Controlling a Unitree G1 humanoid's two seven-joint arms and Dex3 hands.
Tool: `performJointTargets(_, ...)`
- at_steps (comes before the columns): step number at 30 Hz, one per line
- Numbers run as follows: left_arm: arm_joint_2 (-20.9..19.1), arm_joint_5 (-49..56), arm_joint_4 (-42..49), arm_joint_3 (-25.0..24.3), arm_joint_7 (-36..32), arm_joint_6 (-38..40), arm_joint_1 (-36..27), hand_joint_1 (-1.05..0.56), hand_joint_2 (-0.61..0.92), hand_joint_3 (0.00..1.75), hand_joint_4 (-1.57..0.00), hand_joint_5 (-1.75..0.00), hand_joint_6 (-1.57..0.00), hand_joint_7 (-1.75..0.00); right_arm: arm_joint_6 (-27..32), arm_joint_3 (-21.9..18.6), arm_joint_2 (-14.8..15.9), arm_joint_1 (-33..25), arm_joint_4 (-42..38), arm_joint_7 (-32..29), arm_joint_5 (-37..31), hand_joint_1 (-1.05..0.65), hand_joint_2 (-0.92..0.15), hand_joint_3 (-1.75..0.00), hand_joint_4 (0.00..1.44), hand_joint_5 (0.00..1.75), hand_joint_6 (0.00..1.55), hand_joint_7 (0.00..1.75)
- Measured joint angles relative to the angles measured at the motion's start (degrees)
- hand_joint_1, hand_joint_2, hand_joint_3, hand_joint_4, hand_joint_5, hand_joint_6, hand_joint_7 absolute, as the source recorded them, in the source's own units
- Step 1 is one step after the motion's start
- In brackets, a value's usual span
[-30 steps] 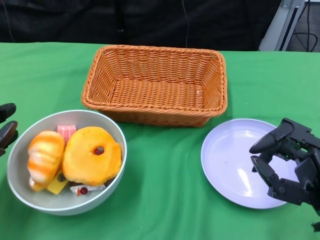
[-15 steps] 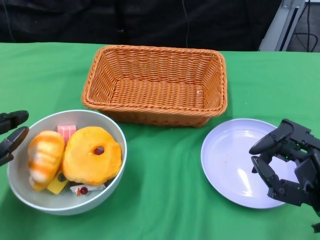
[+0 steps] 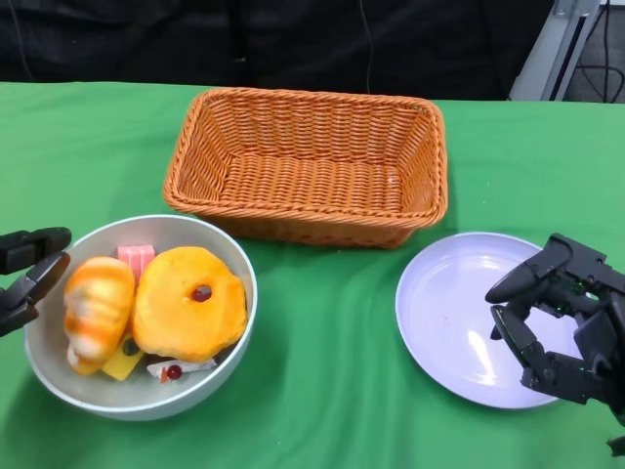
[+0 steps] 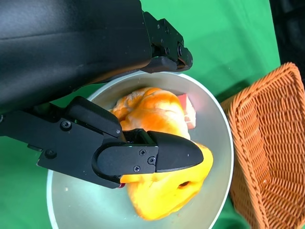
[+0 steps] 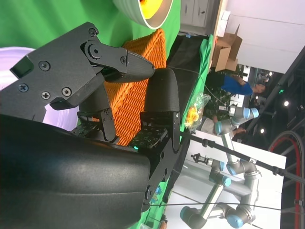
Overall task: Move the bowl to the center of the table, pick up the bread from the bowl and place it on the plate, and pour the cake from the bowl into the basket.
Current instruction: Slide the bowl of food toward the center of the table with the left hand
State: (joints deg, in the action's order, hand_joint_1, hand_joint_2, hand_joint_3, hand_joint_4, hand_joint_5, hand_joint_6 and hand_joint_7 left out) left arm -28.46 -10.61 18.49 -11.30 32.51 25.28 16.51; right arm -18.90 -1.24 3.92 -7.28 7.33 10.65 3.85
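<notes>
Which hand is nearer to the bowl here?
The left. The left hand is at the bowl's left rim, fingers open beside it. The right hand hovers over the plate, across the table from the bowl.

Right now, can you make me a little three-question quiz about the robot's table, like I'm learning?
1. True or false: the basket has food in it.
2. What is on the plate? A) bread B) nothing C) cake
3. Which hand is at the bowl rim?

Key:
1. False, it is empty.
2. B.
3. The left hand; the right hand hovers over the plate, holding nothing.
</notes>
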Motion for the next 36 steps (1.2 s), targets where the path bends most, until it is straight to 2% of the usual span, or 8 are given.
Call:
performJointTargets(21,0.2,-6.8,-14.3,3.3,2.9,13.4,-2.8,-0.82,0.92,0.5,-0.29,0.0,-0.23,0.0,0.3,0.3,-0.7,0.0,0.3,-0.5,0.0,-0.17,-0.58,-0.78,0.7,1.54,0.72,1.22)
performJointTargets(29,0.8,-8.5,-21.0,3.7,-0.1,21.8,-3.5,-0.79,0.92,0.45,-0.26,0.0,-0.22,-0.01,0.3,1.0,-0.7,0.0,0.3,-0.5,-0.3,-0.16,-0.59,-0.75,0.68,1.54,0.71,1.23)
performJointTargets(36,1.9,-9.1,-23.3,3.8,-1.9,25.1,-3.8,-0.75,0.92,0.45,-0.23,0.0,-0.21,0.0,0.3,1.7,-0.8,0.1,0.3,-0.5,-0.2,-0.16,-0.63,-0.68,0.69,1.54,0.72,1.22)
